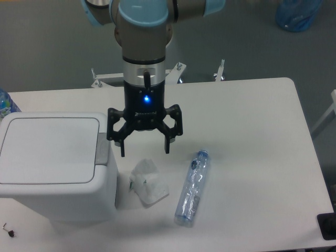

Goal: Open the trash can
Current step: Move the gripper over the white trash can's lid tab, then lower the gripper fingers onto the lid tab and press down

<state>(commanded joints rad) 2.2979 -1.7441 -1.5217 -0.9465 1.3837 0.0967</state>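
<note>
The trash can (pixel 52 168) is a large white bin at the left of the table, its flat lid (pixel 47 149) down and level. A grey push tab (pixel 102 148) sits on the lid's right edge. My gripper (pixel 145 152) hangs open just right of the can, fingers pointing down with nothing between them. Its left fingertip (pixel 123 153) is close beside the grey tab, slightly right of it.
A crumpled white paper wad (pixel 148 181) lies right under the gripper. An empty clear plastic bottle (pixel 192 186) lies to its right. A blue bottle top (pixel 4 102) shows at the far left edge.
</note>
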